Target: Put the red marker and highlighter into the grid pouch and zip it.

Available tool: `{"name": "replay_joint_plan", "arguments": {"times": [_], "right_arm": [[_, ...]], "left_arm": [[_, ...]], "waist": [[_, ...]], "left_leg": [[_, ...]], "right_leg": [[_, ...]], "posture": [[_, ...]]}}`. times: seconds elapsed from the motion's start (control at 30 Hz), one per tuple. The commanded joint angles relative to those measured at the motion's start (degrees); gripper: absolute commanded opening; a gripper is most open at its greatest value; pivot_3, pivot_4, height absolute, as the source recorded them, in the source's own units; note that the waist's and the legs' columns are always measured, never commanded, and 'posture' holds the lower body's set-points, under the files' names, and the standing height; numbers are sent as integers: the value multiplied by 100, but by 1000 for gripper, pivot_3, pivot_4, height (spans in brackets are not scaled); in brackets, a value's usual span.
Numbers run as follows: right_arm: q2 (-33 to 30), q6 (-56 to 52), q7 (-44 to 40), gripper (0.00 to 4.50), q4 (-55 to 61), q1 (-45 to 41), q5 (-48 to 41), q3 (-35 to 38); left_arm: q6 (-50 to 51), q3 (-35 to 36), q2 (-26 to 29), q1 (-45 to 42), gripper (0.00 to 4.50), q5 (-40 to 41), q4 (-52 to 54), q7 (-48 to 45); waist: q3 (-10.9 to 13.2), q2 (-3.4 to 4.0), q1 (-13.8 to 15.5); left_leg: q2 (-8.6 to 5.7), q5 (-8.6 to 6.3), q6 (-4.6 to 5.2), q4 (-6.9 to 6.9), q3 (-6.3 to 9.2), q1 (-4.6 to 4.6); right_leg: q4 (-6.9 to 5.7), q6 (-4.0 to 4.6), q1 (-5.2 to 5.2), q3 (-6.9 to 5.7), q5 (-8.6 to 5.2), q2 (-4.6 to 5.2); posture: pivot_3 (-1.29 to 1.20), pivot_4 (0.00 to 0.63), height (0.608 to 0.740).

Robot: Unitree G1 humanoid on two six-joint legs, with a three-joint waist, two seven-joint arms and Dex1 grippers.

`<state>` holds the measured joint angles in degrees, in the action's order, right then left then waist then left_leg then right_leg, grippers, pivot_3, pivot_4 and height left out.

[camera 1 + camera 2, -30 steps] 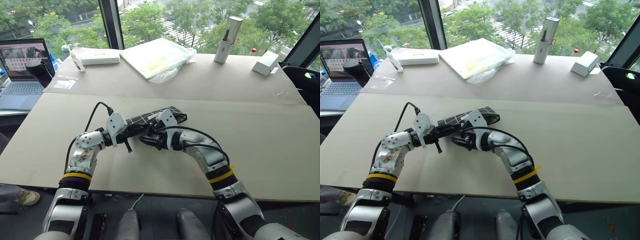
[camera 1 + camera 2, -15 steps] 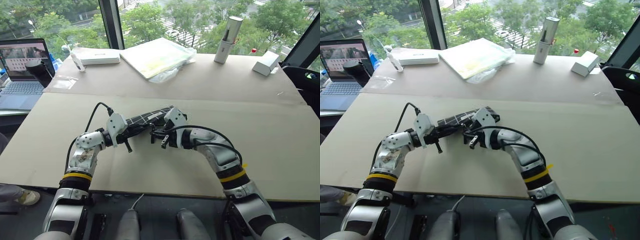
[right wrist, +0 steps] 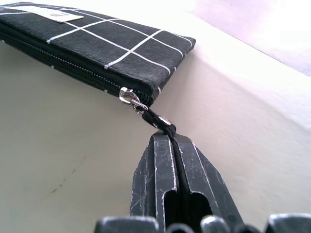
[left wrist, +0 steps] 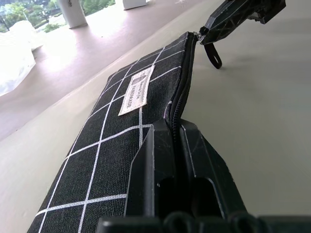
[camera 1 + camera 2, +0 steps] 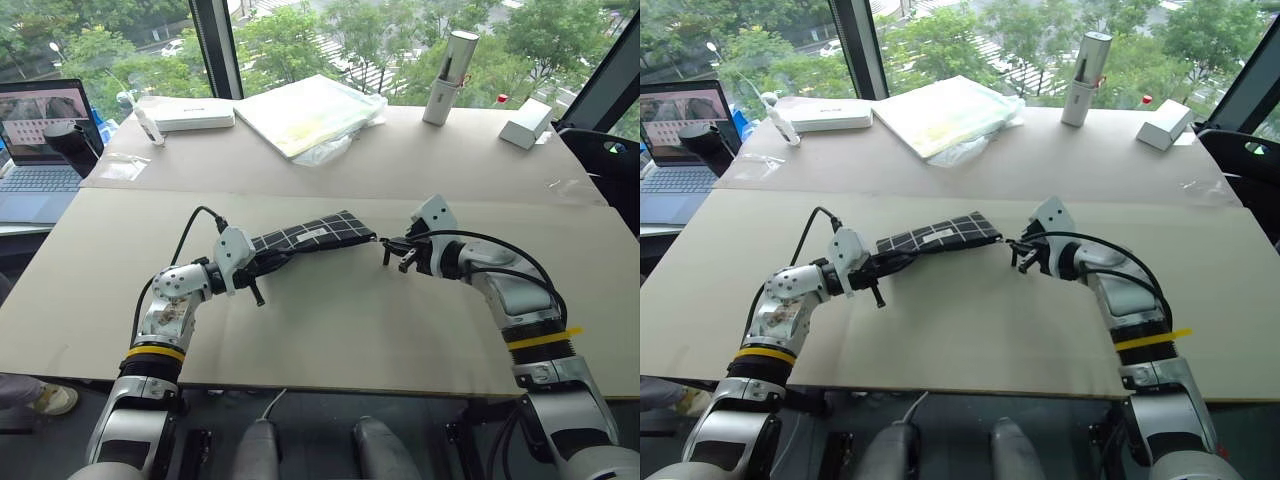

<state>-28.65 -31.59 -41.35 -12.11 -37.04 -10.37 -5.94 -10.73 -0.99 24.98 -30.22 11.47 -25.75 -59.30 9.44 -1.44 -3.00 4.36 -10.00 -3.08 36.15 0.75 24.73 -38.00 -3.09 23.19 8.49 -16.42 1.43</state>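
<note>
The flat rectangular black fabric grid pouch with white grid lines and a small white label [image 5: 305, 238] is held up above the pale beige bench [image 5: 330, 330], stretched between the two arms with its long side running from the left claw up toward the right claw. The left claw [image 4: 176, 141] is pressed together on the near end of the pouch, its two black fingers pinching the fabric right at the zipper seam. At the far end, the right claw [image 3: 171, 141] is clamped on the thin black zipper pull cord [image 3: 158, 120], which runs taut from the small silver zipper slider [image 3: 129, 98] at the pouch's corner into the gap between its fingers. The zipper teeth along the pouch's edge look closed along the whole length seen from the wrist views, with the slider sitting at the end nearest the right claw. From the head view, the right claw [image 5: 395, 250] sits just beside the pouch's far corner, apart from the fabric itself. Toward the back of the bench lie a clear plastic bag holding pale yellow sheets [image 5: 312, 113], a flat white box [image 5: 190, 113], an upright silver cylinder [image 5: 442, 64] and a small white block [image 5: 525, 124]; an open laptop [image 5: 38, 140] stands off the bench's left edge.
</note>
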Motion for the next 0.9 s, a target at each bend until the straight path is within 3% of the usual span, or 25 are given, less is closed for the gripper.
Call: {"name": "replay_joint_plan", "arguments": {"times": [0.03,0.23,0.47,0.6,0.73,0.9], "right_arm": [[132,73,-137,1204,342,-27,-201,110],[140,-400,-527,3274,748,192,-582,136],[-1041,-168,-1063,3274,947,798,-701,856],[-1549,-83,-1723,3274,1727,1665,-1359,1626],[-1678,-286,-2063,3274,2780,2841,-1995,2125],[-1504,-374,-1690,3274,3194,3471,-2272,2401]], "left_arm": [[-135,75,4,-131,0,91,25,1],[-168,6,-34,-174,0,75,26,-71],[-376,-158,-59,-297,0,-5,-36,-341],[-564,-283,-145,-358,0,83,-5,-654],[-808,-447,-201,-512,0,97,-103,-1084],[-1122,-562,-242,-816,0,-18,-536,-1335]], "waist": [[0,0,9],[0,0,56],[1,0,127],[1,-1,127],[2,-1,108],[3,-3,50]], "left_leg": [[0,0,0,0,0,1],[-1,0,0,4,-1,2],[-5,0,0,14,0,13],[-4,0,0,8,1,13],[-5,0,0,7,7,12],[-10,0,0,21,10,13]], "right_leg": [[1,0,0,0,0,1],[2,0,-2,0,0,2],[6,-2,-2,-1,-1,5],[8,-2,-1,-1,-1,4],[12,-4,-6,-2,-2,2],[5,-7,-12,1,-4,4]], "posture": [[0,150,739],[0,150,739],[0,150,739],[0,150,739],[0,150,739],[0,150,739]]}}
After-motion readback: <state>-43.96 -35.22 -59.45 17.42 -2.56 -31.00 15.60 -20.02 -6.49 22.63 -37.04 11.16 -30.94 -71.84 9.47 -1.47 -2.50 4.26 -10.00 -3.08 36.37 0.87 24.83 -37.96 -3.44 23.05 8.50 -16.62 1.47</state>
